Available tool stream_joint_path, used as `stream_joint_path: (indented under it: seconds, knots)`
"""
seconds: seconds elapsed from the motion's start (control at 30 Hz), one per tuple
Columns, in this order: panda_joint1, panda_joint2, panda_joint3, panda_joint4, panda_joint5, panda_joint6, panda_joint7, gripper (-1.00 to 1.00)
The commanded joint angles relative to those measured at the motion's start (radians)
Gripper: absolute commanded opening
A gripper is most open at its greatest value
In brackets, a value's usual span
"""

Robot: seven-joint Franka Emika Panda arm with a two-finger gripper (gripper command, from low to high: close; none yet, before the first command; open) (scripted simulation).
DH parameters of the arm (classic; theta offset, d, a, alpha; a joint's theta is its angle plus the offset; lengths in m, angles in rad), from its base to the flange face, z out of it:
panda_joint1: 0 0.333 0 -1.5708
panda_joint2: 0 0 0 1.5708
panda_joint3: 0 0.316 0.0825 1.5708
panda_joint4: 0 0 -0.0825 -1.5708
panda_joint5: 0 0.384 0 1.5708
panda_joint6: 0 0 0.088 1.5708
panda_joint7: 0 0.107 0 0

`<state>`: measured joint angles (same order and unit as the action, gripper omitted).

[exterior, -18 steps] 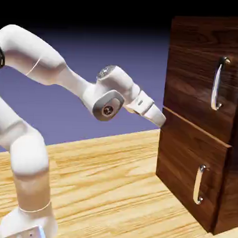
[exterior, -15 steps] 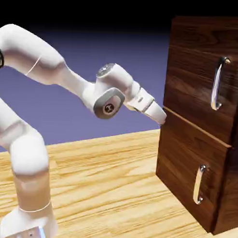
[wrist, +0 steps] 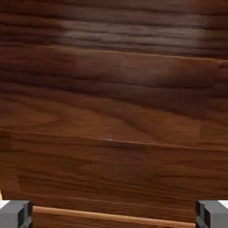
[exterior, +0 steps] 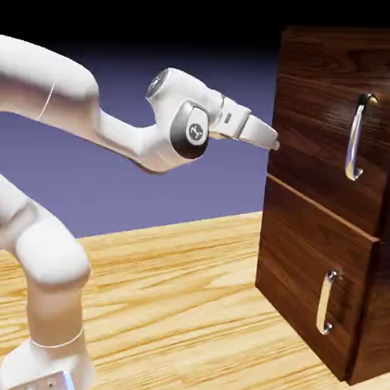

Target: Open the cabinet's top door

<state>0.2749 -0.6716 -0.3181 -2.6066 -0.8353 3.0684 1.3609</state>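
Since earlier frame the hand has risen: it sat level w/ the seam between the two panels, now it's up beside the top door [exterior: 323, 127]. The arm's elbow has lifted too. The wrist reaches slanting down toward the exterior view's right, w/ the fingers [exterior: 273, 142] at the left edge of the cabinet [exterior: 307, 257], just beside it; contact can't be told. Fingers spread wide, nothing between them; the hand view shows only dark wood grain past both tips. Cabinet stands upright on the bench [exterior: 179, 300] at right, unmoved. Top door is shut, its long handle [exterior: 356, 137] running vertical, well apart from the fingers.
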Motion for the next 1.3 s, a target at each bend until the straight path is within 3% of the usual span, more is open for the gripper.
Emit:
stream_joint_path:
  seconds: [0.0, 1.27]
  knots:
    - [0.014, -0.005, -0.017, 0.011, -0.044, 0.002, 0.032, 0.0]
    - [0.534, -0.206, -0.646, 0.413, -1.696, 0.064, 1.259, 0.0]
